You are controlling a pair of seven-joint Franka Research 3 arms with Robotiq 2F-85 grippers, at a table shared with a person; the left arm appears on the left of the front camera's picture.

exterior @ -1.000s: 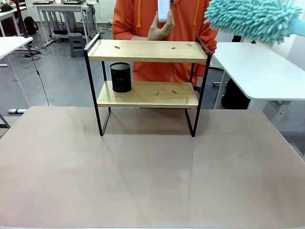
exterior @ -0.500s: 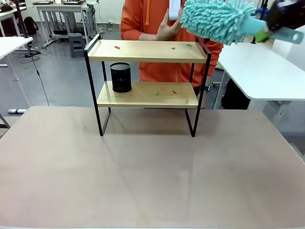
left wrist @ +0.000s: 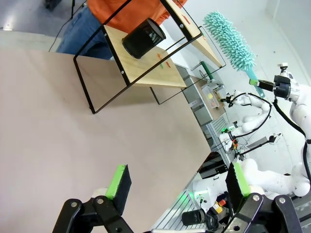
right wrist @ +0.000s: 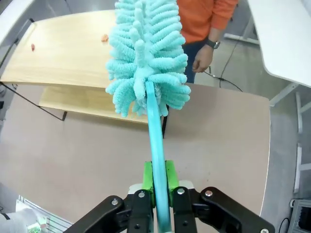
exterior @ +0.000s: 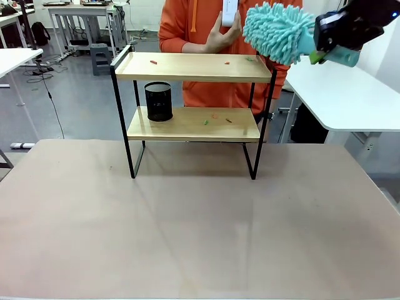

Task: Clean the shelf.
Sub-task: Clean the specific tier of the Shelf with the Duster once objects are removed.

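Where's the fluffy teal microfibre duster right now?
Front view, upper right: the fluffy teal duster, held by the right gripper, hangs above the right end of the two-tier wooden shelf.

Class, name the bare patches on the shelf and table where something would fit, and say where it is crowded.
Bare: the table before the shelf. Lower board: free between the black cup and scraps. Crowded: top right, near the duster.

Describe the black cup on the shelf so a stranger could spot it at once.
At the far end of the tan table stands a two-tier wooden shelf with a black frame. The cup sits at the left end of its lower board, the only tall, dark, mesh thing among tiny red and green scraps.
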